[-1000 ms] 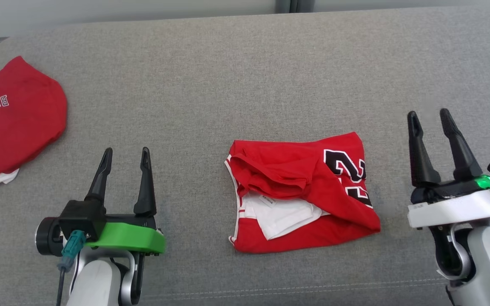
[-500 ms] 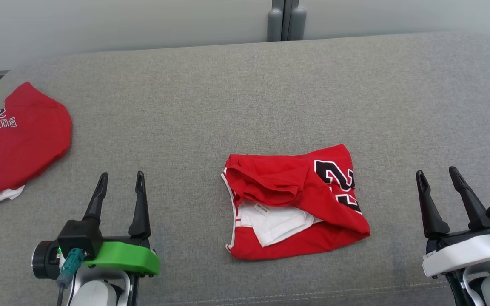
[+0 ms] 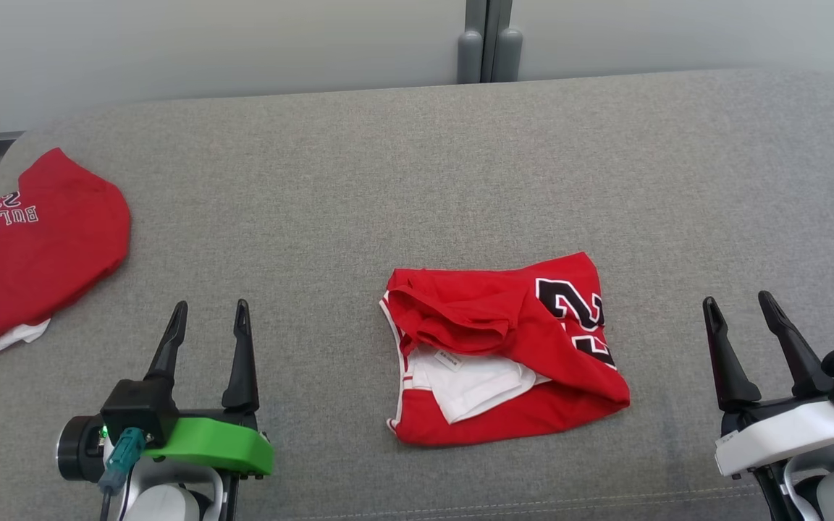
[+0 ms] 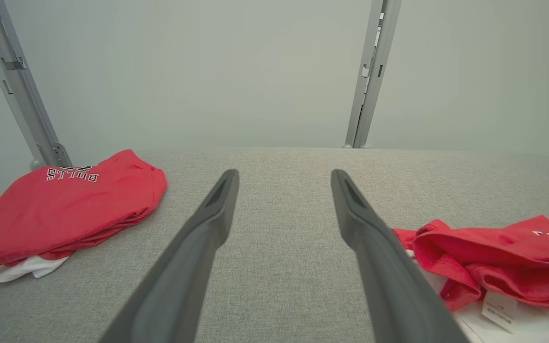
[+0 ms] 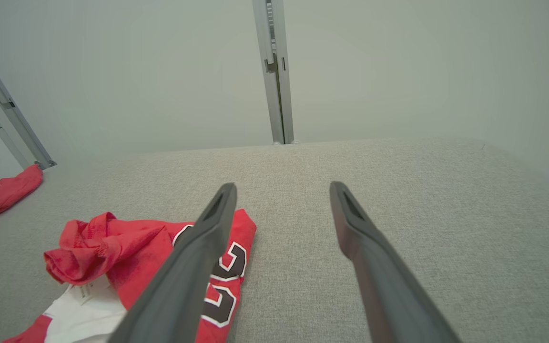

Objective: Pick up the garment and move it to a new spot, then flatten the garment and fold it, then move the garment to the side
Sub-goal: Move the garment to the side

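Note:
The garment [image 3: 511,347] is a red jersey with a black-and-white number and a white inner lining, lying folded but rumpled at the middle of the grey surface. It also appears at the lower right of the left wrist view [image 4: 493,257] and the lower left of the right wrist view [image 5: 146,257]. My left gripper [image 3: 211,310] hovers open to the garment's left, well apart from it. On the far right my right gripper [image 3: 739,302] is open too, with nothing between its fingers.
A second red garment [image 3: 33,246] with "BULLS" lettering lies folded at the far left edge of the grey padded surface [image 3: 417,181]. Beyond the surface's far edge stands a pale wall with a grey vertical post [image 3: 488,43].
The head camera has tilted up, so the whole scene sits lower in the picture. My right gripper has drawn back toward me. The garment lies as before.

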Robot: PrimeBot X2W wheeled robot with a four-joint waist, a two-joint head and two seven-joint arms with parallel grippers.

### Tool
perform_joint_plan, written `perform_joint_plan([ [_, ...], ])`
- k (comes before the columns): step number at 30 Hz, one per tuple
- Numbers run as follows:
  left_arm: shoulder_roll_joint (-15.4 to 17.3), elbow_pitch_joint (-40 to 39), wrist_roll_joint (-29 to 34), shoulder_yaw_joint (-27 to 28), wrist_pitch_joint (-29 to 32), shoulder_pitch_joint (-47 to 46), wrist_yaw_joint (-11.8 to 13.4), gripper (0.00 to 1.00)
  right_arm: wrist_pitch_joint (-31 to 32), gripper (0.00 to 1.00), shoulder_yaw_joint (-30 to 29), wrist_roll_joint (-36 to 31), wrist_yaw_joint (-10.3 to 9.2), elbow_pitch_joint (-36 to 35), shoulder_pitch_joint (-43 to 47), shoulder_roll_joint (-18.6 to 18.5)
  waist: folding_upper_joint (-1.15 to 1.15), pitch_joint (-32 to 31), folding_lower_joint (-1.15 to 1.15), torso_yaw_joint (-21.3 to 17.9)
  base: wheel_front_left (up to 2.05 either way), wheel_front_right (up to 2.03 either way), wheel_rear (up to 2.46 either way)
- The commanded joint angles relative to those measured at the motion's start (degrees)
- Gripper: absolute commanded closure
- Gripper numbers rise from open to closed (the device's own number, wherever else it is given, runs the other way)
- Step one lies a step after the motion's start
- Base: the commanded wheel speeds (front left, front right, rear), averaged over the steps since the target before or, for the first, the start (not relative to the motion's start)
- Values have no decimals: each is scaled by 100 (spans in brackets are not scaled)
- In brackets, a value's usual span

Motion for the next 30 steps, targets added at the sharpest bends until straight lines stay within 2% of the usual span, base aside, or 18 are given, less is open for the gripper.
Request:
perform_joint_plan([
  [1, 40, -15, -32, -19, 6, 47, 35, 0, 9, 0, -4, 30, -3, -17, 48, -6, 0, 2, 0, 15, 0, 0, 0],
  [2, 38, -22, -35, -32, 5, 34, 33, 0, -3, 100, 21, 68, -3, -27, 18, -15, 0, 11, 0, 31, 0, 0, 0],
  [10, 13, -21, -54, -103, -12, -96, 22, 0, 13, 100, 300, 164, -3, 369, -344, -221, 0, 88, 0, 186, 0, 0, 0],
  [23, -195, 122, -83, -486, -104, -610, -121, 0, -220, 100, 1667, 728, -3, 2277, -1674, -541, 0, 710, 0, 938, 0, 0, 0],
  [30, -270, 229, -132, -541, -143, -736, -82, 0, -345, 100, 2259, 1109, -3, 2939, -2111, -618, 0, 901, 0, 1128, 0, 0, 0],
])
